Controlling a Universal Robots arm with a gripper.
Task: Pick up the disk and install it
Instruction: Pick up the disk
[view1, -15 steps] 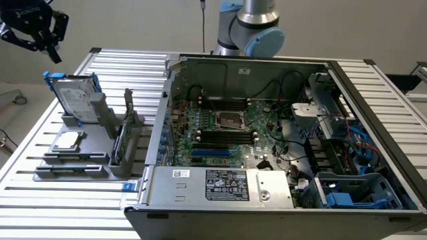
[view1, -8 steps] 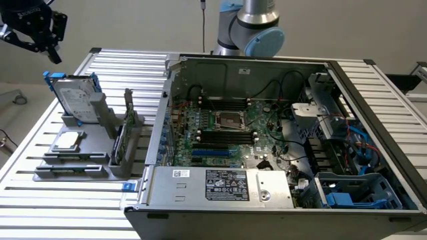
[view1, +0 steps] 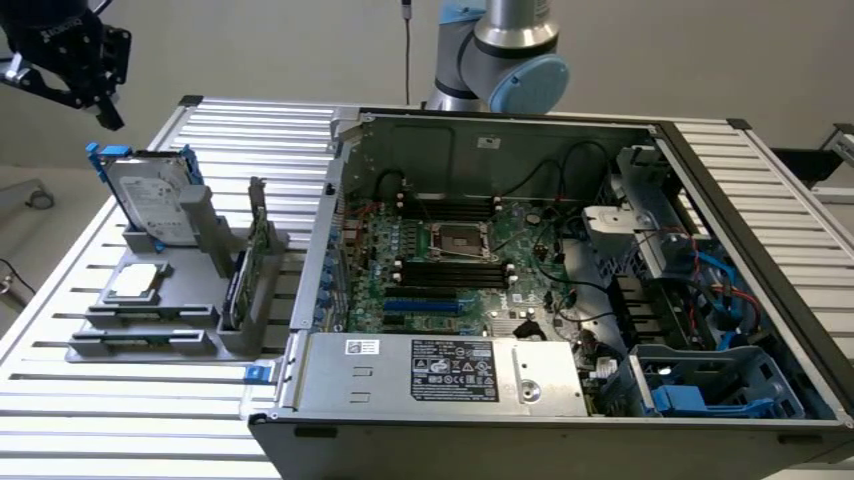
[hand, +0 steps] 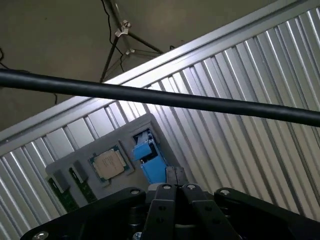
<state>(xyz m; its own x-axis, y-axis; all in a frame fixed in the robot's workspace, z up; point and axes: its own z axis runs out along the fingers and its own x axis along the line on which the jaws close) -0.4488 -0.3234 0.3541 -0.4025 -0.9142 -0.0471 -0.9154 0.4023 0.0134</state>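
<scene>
The pincer (view1: 110, 118), pressed together and empty, hangs above the disk (view1: 144, 195), its label unreadable.

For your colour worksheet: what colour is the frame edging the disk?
Blue; the frame of the disk shows best in the exterior view.

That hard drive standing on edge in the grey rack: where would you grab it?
Probably the top edge of the disk, from straight above, pinching its two flat faces. It stands nearly upright in the grey holder, which hides its lower part, so the top is the free part. The gripper hangs above it.
</scene>
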